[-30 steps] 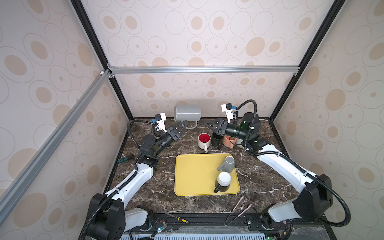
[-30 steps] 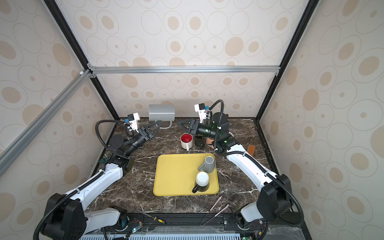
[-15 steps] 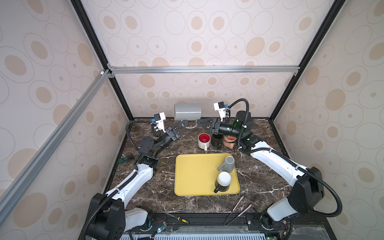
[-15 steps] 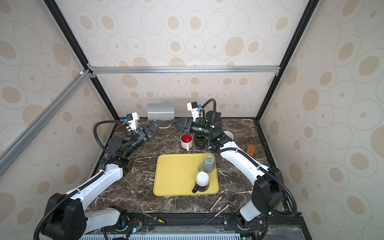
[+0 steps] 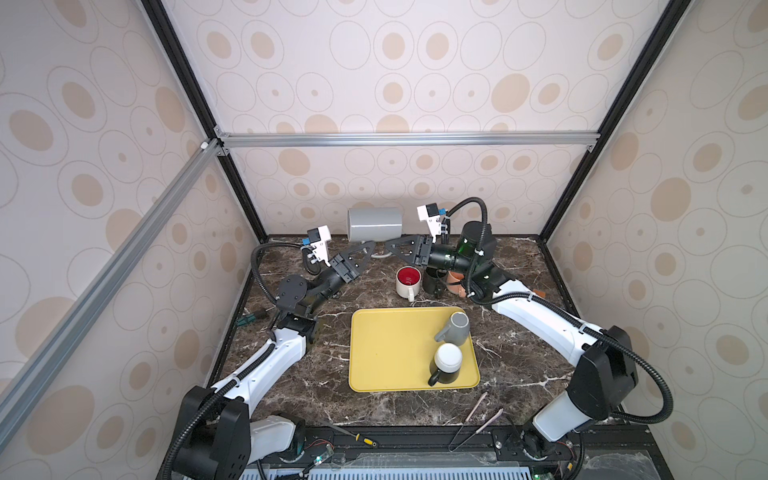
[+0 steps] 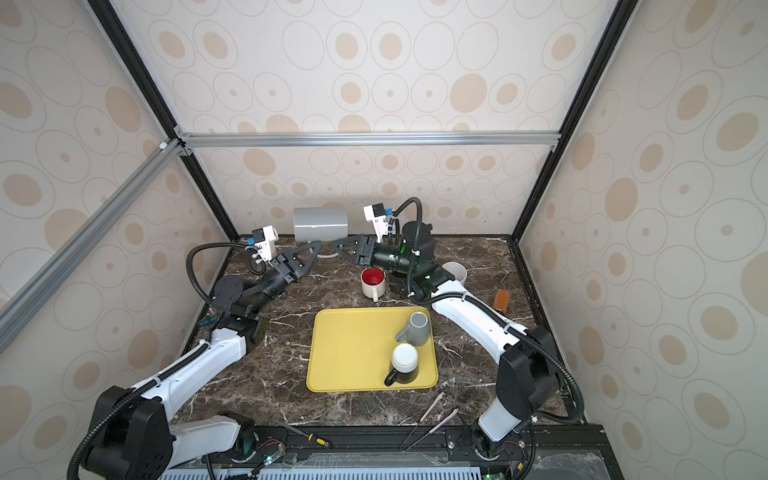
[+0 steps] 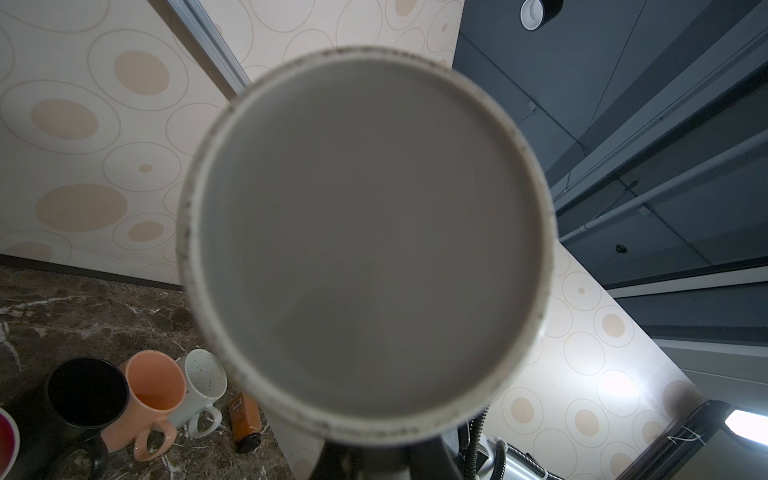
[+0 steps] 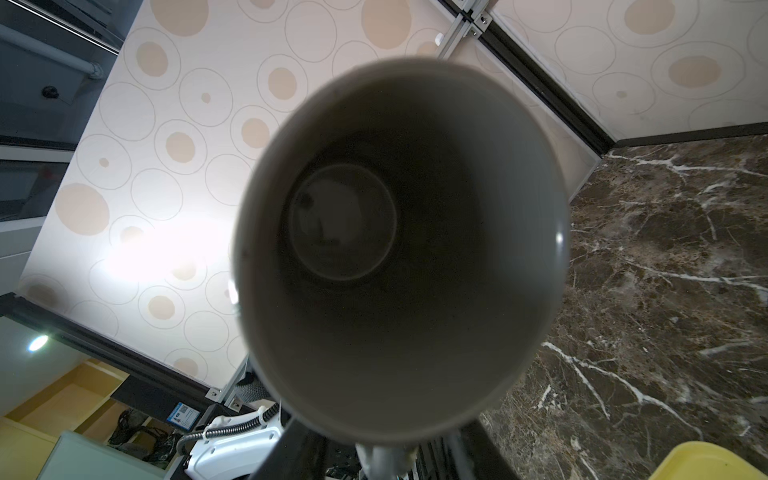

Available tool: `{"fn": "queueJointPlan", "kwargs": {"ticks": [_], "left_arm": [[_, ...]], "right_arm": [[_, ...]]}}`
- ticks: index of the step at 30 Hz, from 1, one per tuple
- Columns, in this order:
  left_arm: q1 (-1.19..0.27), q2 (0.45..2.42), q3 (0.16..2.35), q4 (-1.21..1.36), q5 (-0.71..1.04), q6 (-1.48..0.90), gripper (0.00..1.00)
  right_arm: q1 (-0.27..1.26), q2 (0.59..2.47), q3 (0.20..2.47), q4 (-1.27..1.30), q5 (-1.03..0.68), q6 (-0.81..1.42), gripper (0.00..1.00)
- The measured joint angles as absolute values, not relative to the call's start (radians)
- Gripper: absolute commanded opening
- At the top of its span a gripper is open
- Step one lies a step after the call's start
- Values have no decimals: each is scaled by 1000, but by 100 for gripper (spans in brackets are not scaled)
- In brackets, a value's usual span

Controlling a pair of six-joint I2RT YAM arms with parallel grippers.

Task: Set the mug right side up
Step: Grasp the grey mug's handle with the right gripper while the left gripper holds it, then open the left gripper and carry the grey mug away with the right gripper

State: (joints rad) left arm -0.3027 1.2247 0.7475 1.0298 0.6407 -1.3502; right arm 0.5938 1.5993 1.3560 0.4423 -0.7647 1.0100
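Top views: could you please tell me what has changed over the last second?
The right claw swung left, up to the handle of the mug. The left claw still holds the mug on its side, aloft and unmoved. The tray stayed put.

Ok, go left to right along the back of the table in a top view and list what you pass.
First the raised grey mug, lying sideways in the air → red-lined white mug → black mug → orange mug → speckled white mug → brown bottle.
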Motion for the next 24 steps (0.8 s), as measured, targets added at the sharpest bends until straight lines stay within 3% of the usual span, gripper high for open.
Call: {"fn": "queueJointPlan", "kwargs": {"ticks": [8,11,14,17,18,20,21,24], "left_arm": [[-303,1225,726,1088,641,-1380,0],[-303,1228,720,1099,638,-1387,0],[-299,1236,717,1111,636,-1391,0],[-297,1237,714,1118,633,-1394,0],[-297,1237,712,1118,632,-1393,6],[-297,1237,712,1108,630,-1380,63],[-297,1235,712,1102,631,-1369,96],[-296,1203,712,1006,629,-1305,100]], "right_arm": [[596,1621,1360,471,-767,1036,28],[597,1634,1363,497,-771,1055,20],[601,1644,1370,514,-770,1079,0],[601,1649,1372,517,-770,1087,0],[601,1649,1374,515,-770,1087,0],[601,1650,1375,505,-765,1084,0],[601,1650,1376,490,-757,1082,0],[601,1650,1377,402,-719,1059,0]]}}
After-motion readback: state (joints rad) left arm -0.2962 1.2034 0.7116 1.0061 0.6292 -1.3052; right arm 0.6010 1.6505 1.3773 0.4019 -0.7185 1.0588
